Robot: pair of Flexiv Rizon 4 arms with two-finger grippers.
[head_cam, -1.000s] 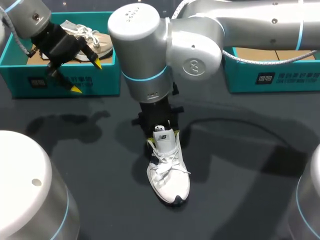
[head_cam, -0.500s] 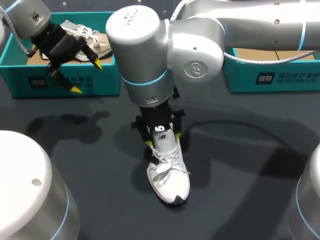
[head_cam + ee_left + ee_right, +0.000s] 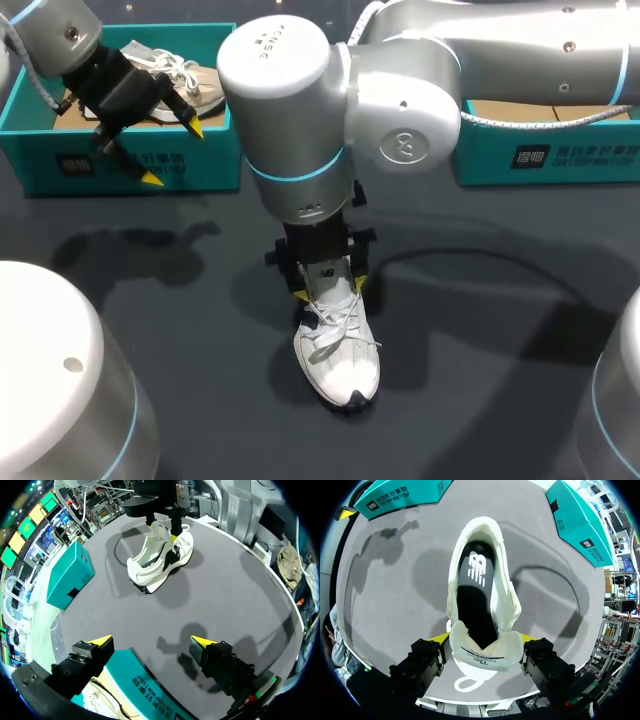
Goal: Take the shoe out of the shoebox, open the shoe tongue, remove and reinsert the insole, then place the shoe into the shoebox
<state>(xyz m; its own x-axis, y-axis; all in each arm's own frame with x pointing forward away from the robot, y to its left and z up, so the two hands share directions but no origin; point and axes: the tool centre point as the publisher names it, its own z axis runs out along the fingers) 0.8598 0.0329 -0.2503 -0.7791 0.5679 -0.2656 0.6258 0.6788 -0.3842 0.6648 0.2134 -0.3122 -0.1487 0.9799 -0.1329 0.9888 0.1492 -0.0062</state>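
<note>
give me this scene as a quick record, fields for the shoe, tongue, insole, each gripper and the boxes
shoe: white, upright on the table, outside both boxes
tongue: raised, between the right gripper's fingers
insole: dark, lying inside the shoe
right gripper: shut on the tongue, from above
left gripper: open, empty, over the left box's front wall
left box: teal, holds a second shoe
right box: teal, partly hidden by the right arm, no shoe seen in it

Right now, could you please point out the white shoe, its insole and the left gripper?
white shoe (image 3: 340, 368): head view, toe.
insole (image 3: 474, 600): right wrist view, dark middle.
left gripper (image 3: 151, 640): left wrist view, between fingertips.
</note>
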